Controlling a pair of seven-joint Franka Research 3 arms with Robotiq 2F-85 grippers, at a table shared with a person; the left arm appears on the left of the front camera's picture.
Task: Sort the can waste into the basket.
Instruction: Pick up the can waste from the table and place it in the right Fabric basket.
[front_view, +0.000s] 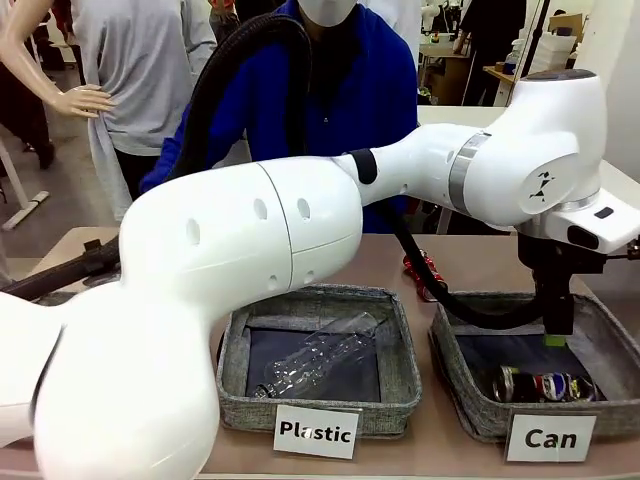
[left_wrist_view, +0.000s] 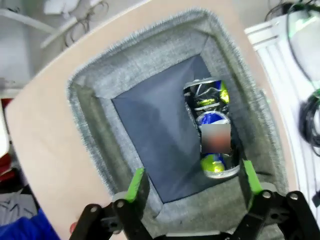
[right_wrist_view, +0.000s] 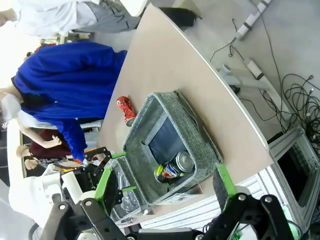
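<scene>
Left gripper (left_wrist_view: 193, 174): empty, jaws spread over basket (left_wrist_view: 87, 130). Black-blue can (left_wrist_view: 207, 112): inside. Red can (front_view: 424, 272): outside, behind rim. Risk: reach catches wall, knocks it away.

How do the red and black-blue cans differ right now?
The black-blue can lies on its side inside the Can basket; the red can sits outside it on the table. The red can is red with white marks; the black-blue can carries blue and yellow-green print. Both are small metal cans.
</scene>
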